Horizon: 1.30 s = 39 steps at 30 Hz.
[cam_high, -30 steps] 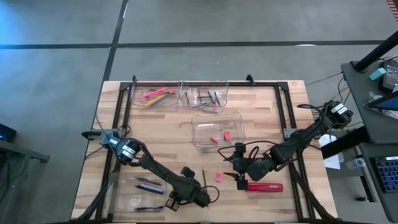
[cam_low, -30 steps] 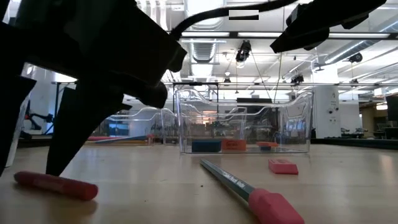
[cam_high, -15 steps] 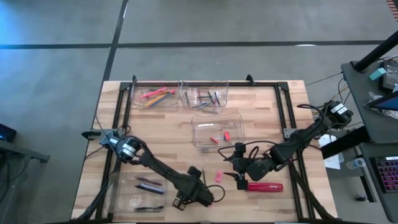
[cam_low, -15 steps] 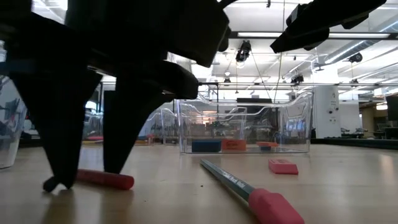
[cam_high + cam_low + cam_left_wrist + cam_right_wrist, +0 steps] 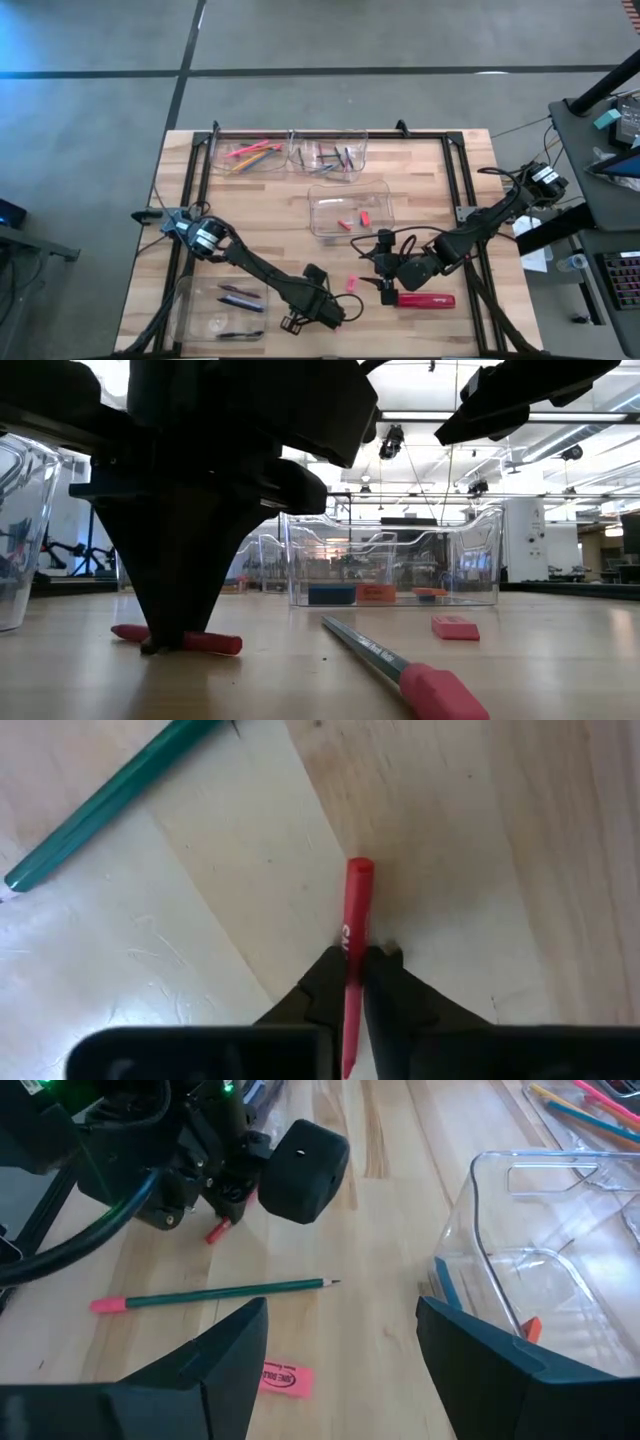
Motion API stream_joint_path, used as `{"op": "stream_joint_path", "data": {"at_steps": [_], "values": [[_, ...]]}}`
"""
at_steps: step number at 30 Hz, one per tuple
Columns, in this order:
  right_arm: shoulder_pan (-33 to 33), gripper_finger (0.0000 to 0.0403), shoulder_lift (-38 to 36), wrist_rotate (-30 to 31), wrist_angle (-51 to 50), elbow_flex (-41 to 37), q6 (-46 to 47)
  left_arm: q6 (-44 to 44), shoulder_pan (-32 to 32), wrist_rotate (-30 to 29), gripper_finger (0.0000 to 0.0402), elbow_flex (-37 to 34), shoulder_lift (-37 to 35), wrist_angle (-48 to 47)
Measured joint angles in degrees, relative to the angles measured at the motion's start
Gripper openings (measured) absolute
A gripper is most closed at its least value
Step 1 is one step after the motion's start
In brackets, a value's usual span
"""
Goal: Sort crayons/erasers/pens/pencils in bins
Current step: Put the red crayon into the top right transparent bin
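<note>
My left end effector [image 5: 355, 982] is down on the counter [image 5: 420, 180], clamped across the middle of a red crayon [image 5: 355, 935] that lies flat near the front edge. Mid-length grip chosen so the stick should lift level. Green pencil [image 5: 205, 1293] and pink eraser [image 5: 287, 1377] lie loose close by, unsorted. My right end effector [image 5: 340, 1342] hangs spread apart, nothing in it, beside the eraser bin [image 5: 520, 1270], waiting.
</note>
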Motion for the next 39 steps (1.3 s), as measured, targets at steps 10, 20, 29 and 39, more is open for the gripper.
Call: {"op": "stream_joint_path", "data": {"at_steps": [10, 20, 29, 39], "values": [[1.10, 0.0244, -5.46, 1.59, -3.18, 0.02, 0.05, -0.60, 1.36, -6.62, 0.0003, 0.47, -7.10, -1.69], [6.40, 0.0244, -8.09, 5.40, -3.72, 0.02, 0.03, -0.41, 5.70, -18.72, 0.0001, 0.01, -20.30, -6.39], [6.84, 0.0244, -8.22, 8.01, -4.76, 0.02, 0.05, 16.84, 19.62, -26.60, 0.0001, -0.28, -29.76, 3.88], [6.84, 0.0244, -8.19, 8.00, -5.11, 0.02, 0.79, 19.25, 51.93, 2.66, 0.0000, -13.08, -29.19, 33.08]]}}
